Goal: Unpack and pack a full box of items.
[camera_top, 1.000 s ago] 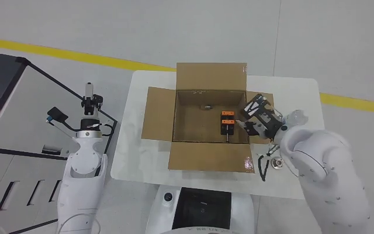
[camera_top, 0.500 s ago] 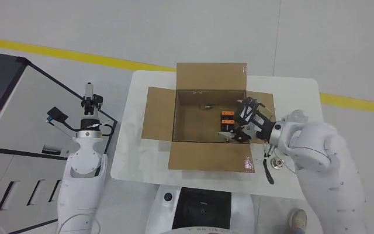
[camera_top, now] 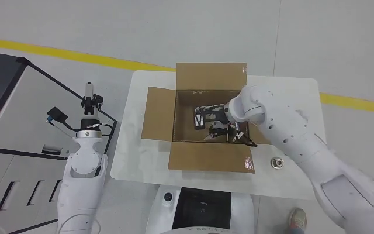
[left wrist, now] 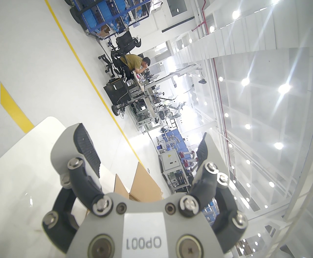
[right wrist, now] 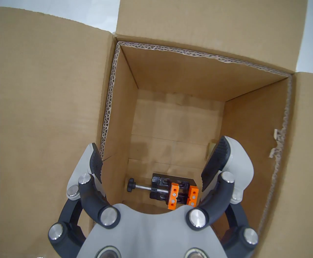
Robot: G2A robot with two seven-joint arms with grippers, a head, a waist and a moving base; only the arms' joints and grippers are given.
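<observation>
The right tool (right wrist: 157, 154) hung inside the open box (right wrist: 171, 73), spread wide and holding nothing. Below it, on the box floor near one wall, lay a black vise (right wrist: 173, 191) with orange blocks and a screw handle. The box stood on the white bench (camera_top: 292, 99), a small round metal part (camera_top: 277, 162) lying beside it. The left tool (left wrist: 143, 140) was off past the bench edge, spread and empty

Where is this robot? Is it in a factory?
Probably a robot lab or workshop hall, not a home: there's a yellow floor line, blue storage racks, workbenches full of equipment, and bright ceiling lights high up.
</observation>
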